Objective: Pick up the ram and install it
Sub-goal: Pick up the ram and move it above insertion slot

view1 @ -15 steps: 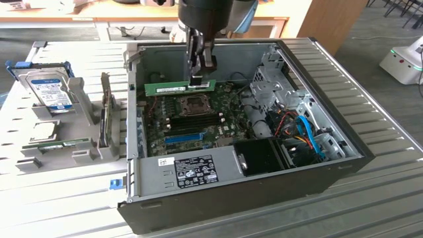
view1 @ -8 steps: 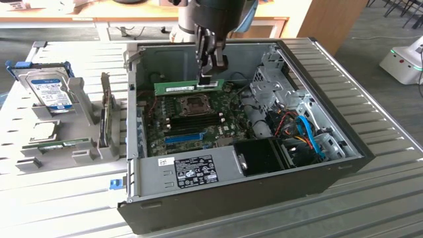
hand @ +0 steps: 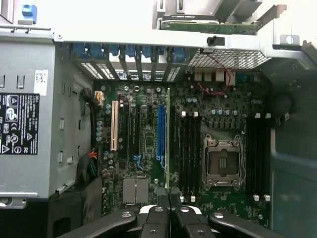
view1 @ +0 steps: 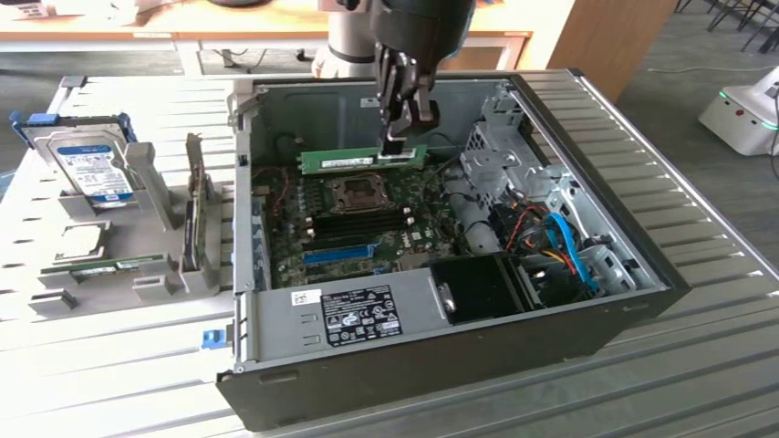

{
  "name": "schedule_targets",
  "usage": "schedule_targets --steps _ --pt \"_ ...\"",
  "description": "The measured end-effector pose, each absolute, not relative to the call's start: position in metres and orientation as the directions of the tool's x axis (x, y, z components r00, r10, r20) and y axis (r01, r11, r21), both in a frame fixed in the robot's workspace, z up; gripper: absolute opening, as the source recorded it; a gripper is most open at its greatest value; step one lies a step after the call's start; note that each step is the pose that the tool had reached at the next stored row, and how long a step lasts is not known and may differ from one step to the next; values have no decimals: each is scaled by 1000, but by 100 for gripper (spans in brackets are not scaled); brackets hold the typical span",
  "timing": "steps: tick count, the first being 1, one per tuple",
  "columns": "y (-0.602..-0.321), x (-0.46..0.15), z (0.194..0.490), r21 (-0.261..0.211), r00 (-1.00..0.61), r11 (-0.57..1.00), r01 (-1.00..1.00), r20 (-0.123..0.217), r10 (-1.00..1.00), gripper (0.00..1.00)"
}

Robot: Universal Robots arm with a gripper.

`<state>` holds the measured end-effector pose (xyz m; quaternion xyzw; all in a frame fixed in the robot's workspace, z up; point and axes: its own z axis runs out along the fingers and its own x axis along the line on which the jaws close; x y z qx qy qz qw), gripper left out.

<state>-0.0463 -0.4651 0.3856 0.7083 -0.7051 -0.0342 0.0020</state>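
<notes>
Robotics lab — opened PC case (view1: 426, 370) on ribbed metal bench (view1: 688, 365), wooden desks (view1: 244, 23), white robot (view1: 745, 114) behind.

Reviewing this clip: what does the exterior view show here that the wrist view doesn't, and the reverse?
Exterior view: the hard drive standing in the rack beside the open computer case, and the ram seen broadside above the motherboard.
Wrist view: the ram edge-on, appearing between the blue slot and the black memory slots; the white slot.
Both: the gripper shut on the ram, the CPU socket, the labelled power supply.
</notes>
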Motion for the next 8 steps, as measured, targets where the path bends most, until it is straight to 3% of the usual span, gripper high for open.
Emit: schedule_targets --steps 8 --pt "-465 -39 386 51 4 -6 -999 -46 -999 12"
